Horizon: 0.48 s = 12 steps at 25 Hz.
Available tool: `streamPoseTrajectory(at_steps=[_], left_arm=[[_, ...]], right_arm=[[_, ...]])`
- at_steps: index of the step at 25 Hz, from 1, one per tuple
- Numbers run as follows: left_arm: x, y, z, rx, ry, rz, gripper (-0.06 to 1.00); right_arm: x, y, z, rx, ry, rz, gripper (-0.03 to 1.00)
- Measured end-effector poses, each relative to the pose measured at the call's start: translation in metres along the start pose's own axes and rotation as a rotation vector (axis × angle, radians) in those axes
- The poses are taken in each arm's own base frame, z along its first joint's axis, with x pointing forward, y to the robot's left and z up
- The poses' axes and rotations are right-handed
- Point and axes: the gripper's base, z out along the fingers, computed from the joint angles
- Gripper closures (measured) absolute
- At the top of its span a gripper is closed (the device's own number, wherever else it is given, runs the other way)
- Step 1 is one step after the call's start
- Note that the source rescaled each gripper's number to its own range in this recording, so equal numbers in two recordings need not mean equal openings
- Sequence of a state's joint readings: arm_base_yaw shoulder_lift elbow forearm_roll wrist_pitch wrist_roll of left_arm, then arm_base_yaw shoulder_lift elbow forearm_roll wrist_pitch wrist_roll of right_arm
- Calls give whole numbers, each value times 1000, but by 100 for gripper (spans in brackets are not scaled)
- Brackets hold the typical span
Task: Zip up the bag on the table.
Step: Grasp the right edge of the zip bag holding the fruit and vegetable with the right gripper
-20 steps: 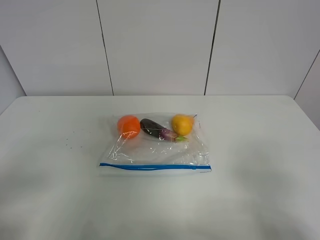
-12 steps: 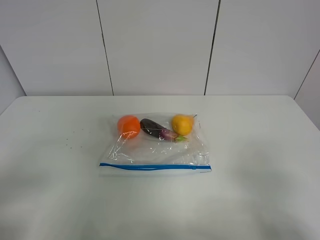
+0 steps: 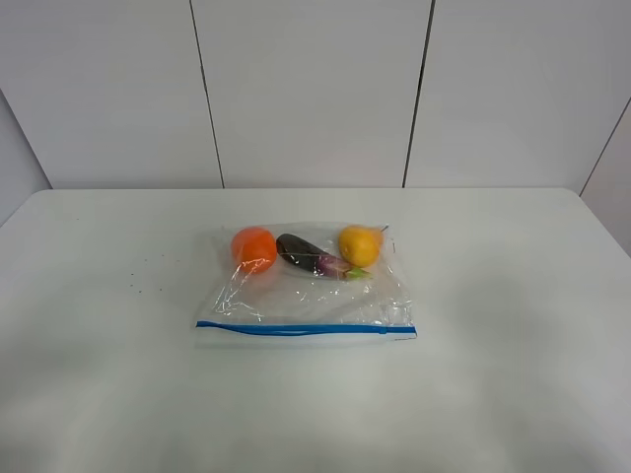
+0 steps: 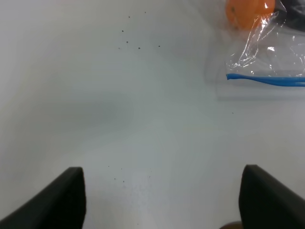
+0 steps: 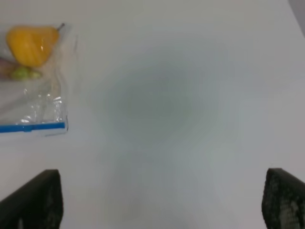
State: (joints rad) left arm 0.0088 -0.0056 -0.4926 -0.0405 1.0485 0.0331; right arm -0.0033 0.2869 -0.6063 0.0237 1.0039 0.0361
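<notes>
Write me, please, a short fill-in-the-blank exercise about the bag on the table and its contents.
The zip strip of the bag is ____ in colour.
Inside, the purple vegetable lies between the orange fruit and the ____ one.
The bag rests on a ____ table.
The left pincer stands ____, holding nothing.
Missing words: blue; yellow; white; open.

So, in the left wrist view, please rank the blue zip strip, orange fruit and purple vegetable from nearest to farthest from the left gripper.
From the left gripper:
1. blue zip strip, on the bag's near edge.
2. orange fruit, beyond the strip.
3. purple vegetable, past the orange fruit.
</notes>
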Motion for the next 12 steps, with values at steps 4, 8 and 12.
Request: streamPoseTrajectory(at_steps=[4, 8, 12], left_arm=[[0, 0, 0, 0, 0, 0, -2], [0, 0, 0, 0, 0, 0, -2], [0, 0, 0, 0, 0, 0, -2]], right_arm=[[-42, 3, 29, -13, 111, 18, -1], [-78, 9, 71, -61, 238, 35, -3], [-103, 18, 123, -144, 366, 85, -3]])
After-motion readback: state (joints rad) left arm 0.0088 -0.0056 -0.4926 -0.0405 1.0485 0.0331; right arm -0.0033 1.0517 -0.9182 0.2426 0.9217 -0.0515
